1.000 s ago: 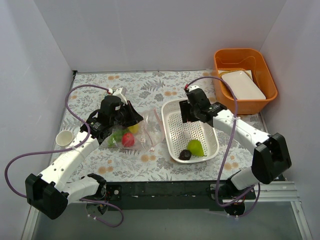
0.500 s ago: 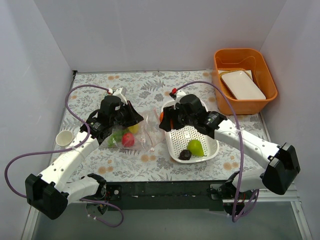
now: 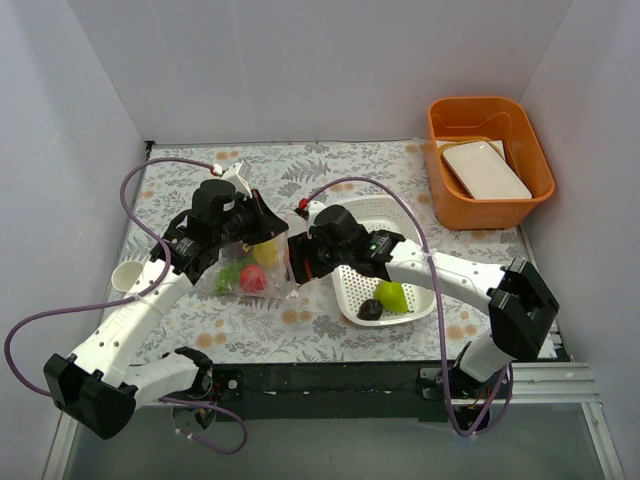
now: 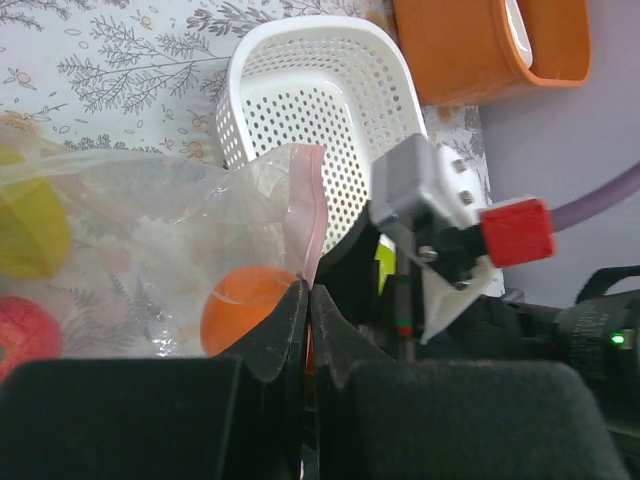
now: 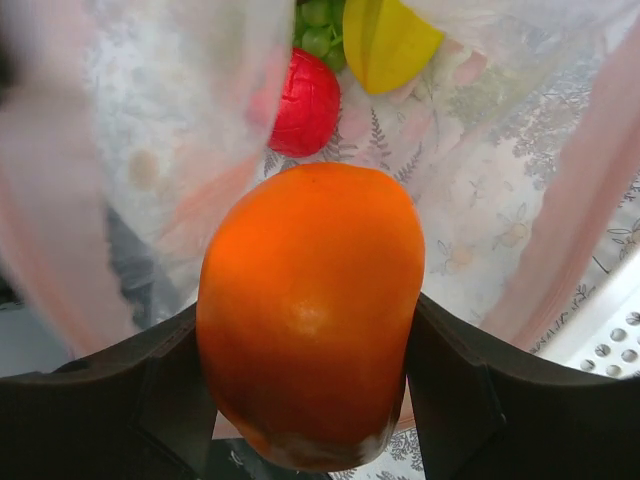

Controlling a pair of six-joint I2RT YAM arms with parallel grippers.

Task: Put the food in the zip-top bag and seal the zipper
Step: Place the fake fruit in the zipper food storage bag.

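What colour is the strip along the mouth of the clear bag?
The strip is pale pink, clearest in the left wrist view.

No writing, label, brand name, number or sign can be read in any of the views. The only print to be seen is the grey leaf and pale orange flower pattern covering the bench (image 3: pixel 300 165), and it is pattern only.
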